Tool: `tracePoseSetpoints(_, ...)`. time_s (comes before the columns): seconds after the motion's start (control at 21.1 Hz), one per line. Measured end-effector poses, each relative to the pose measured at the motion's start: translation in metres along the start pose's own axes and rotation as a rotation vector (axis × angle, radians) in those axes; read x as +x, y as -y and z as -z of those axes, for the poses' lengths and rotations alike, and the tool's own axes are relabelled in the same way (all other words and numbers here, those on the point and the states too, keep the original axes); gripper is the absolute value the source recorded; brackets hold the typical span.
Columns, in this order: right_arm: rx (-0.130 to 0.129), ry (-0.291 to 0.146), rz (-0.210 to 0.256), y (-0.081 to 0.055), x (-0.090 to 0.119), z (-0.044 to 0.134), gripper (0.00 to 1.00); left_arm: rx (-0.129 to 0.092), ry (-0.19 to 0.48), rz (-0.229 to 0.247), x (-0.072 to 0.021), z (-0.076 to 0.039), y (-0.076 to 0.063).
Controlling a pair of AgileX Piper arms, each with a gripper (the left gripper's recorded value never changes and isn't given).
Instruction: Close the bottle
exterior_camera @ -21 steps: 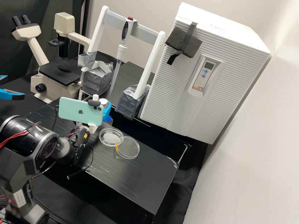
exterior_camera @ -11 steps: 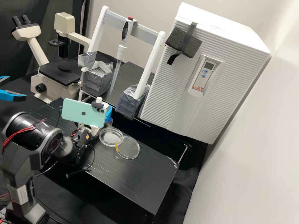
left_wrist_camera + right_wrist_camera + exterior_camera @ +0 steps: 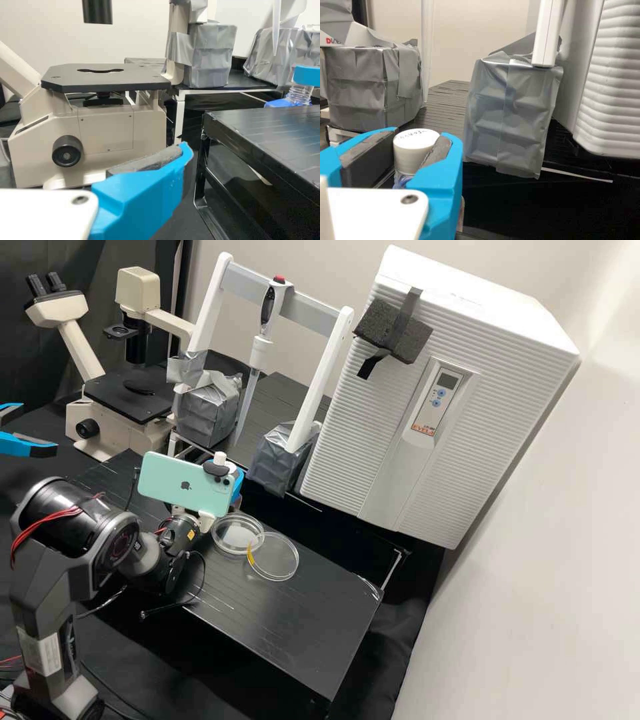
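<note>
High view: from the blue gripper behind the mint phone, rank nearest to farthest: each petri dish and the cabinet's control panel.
1. Rear petri dish, beside it.
2. Front petri dish, just past the rear one.
3. Control panel, on the cabinet.

Your black slatted table stands before a plain off-white wall. Behind it to the right rises a tall white ribbed cabinet. A cream microscope sits far left against black cloth. Between them, a white pipette stand rests on tape-wrapped grey blocks.
</note>
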Motion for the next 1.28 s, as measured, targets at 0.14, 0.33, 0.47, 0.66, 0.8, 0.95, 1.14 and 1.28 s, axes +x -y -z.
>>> tracePoseSetpoints(0.14, 0.004, 0.000, 0.000, 0.0000, 0.0000, 0.0000, 0.00, 0.004, 0.002, -0.007, 0.0016, 0.0004, -0.0019)
tracePoseSetpoints(0.33, 0.008, 0.000, 0.000, 0.0000, 0.0000, 0.0000, 0.00, 0.005, 0.002, -0.008, 0.0019, 0.0004, -0.0023)
tracePoseSetpoints(0.47, 0.023, -0.001, 0.001, 0.0004, 0.0001, 0.0004, 0.00, 0.005, 0.002, -0.008, 0.0019, 0.0004, -0.0023)
tracePoseSetpoints(0.66, 0.022, 0.008, 0.013, 0.0018, 0.0001, -0.0001, 0.00, 0.005, 0.006, -0.007, 0.0021, -0.0003, -0.0020)
tracePoseSetpoints(0.8, 0.022, 0.010, 0.015, 0.0019, 0.0001, -0.0003, 0.00, 0.005, 0.006, -0.007, 0.0021, -0.0003, -0.0020)
tracePoseSetpoints(0.95, 0.022, 0.002, 0.022, 0.0034, 0.0001, 0.0024, 0.00, 0.005, 0.009, -0.006, 0.0022, -0.0008, -0.0019)
tracePoseSetpoints(1.14, 0.022, 0.002, 0.022, 0.0034, 0.0001, 0.0024, 0.00, 0.005, 0.009, -0.006, 0.0022, -0.0008, -0.0019)
tracePoseSetpoints(1.28, 0.022, 0.002, 0.022, 0.0034, 0.0001, 0.0024, 0.00, 0.005, 0.013, -0.004, 0.0049, -0.0005, -0.0019)
